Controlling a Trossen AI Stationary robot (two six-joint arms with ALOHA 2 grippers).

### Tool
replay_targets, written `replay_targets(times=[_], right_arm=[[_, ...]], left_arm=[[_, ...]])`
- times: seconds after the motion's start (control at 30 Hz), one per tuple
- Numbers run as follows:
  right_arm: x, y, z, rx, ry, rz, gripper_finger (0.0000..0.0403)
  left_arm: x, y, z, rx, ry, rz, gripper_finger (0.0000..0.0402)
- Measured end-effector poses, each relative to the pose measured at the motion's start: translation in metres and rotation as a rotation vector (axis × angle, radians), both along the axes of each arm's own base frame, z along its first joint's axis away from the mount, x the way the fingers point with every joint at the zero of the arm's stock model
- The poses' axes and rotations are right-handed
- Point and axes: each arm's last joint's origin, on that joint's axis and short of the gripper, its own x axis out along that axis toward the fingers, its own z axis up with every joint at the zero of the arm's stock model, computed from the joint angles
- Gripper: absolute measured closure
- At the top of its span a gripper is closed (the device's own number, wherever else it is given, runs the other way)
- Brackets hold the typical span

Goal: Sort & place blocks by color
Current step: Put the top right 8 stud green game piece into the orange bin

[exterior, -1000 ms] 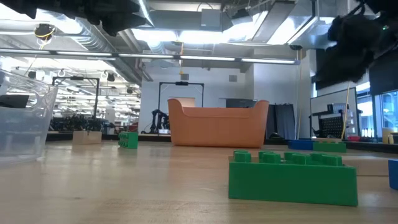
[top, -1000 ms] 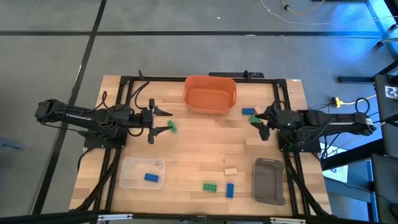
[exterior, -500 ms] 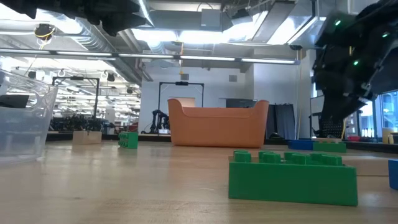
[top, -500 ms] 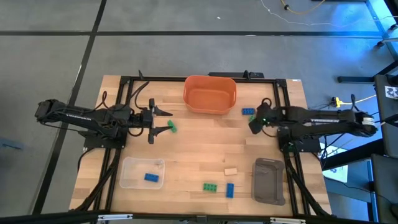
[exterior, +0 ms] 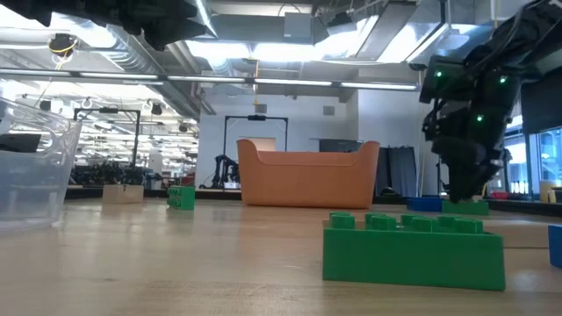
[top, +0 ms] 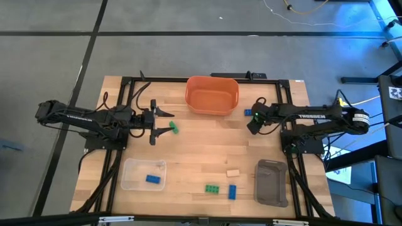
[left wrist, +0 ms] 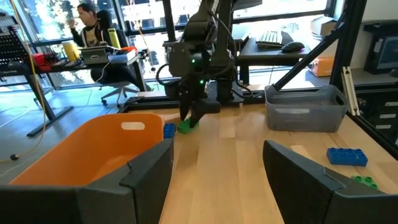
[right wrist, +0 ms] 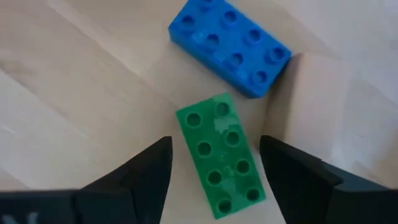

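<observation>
We've got our right hand (right wrist: pixel 214 163) open, fingers either side of a green block (right wrist: pixel 221 163), not gripping; blue block (right wrist: pixel 229 45) just beside. Left hand (top: pixel 171 120) open, holding nothing, waits over the counter (top: pixel 207 147).

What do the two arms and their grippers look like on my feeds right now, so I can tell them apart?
Both arms are matte black, jointed links with white lettering along the forearm. The left gripper has two slim dark fingers; in its wrist view they are blocky, dark grey pads. The right gripper looks the same, with small green indicator lights glowing on its wrist. A yellow connector and dark cables trail behind the right arm's base.
</observation>
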Motion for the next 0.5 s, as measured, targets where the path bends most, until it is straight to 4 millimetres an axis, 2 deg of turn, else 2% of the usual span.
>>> replay_targets(times=[0.27,0.33,0.47,0.5], right_arm=[[0.003,-0.001,-0.012,0.050,0.063,0.011,0.0168],[0.004,-0.001,-0.014,0.057,0.071,0.019,0.0190],[0.005,-0.001,-0.015,0.067,0.078,0.018,0.0266],[0.005,-0.001,-0.015,0.064,0.076,0.026,0.0263]], left_arm=[[0.000,0.000,0.000,0.000,0.000,0.000,0.0162],[0.000,0.000,0.000,0.000,0.000,0.000,0.0162],[0.000,0.000,0.000,-0.003,0.000,0.000,0.0162],[0.000,0.000,0.000,-0.003,0.000,0.000,0.0162]])
